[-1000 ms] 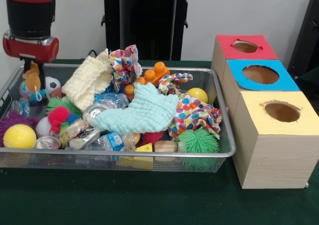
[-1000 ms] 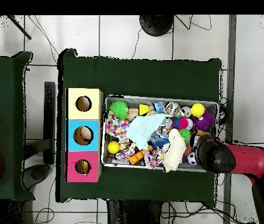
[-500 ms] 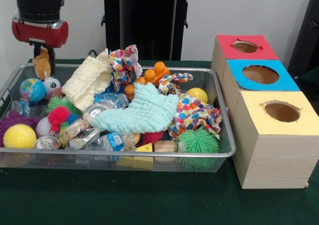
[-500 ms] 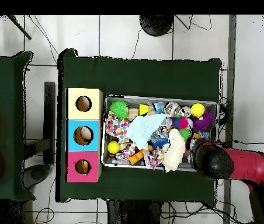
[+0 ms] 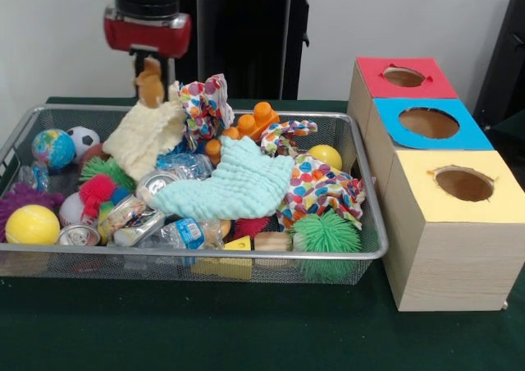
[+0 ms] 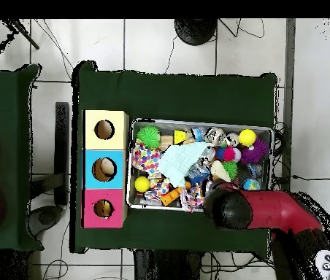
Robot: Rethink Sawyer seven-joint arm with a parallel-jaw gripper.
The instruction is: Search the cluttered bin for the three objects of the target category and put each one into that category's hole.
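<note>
My gripper hangs above the back of the wire bin, over the cream knitted cloth. It is shut on a small orange-tan toy lifted free of the clutter. In the overhead view the arm's black head covers the gripper and the toy at the bin's lower edge. To the right of the bin stand three boxes with round holes: red, blue and yellow.
The bin holds a mint cloth, a polka-dot cloth, an orange block toy, a green spiky ball, yellow balls, a globe ball, a soccer ball and crushed cans.
The gripper has risen out of the bin's left end with the orange-tan toy and travelled right along the back edge, to a spot above the cream cloth.
</note>
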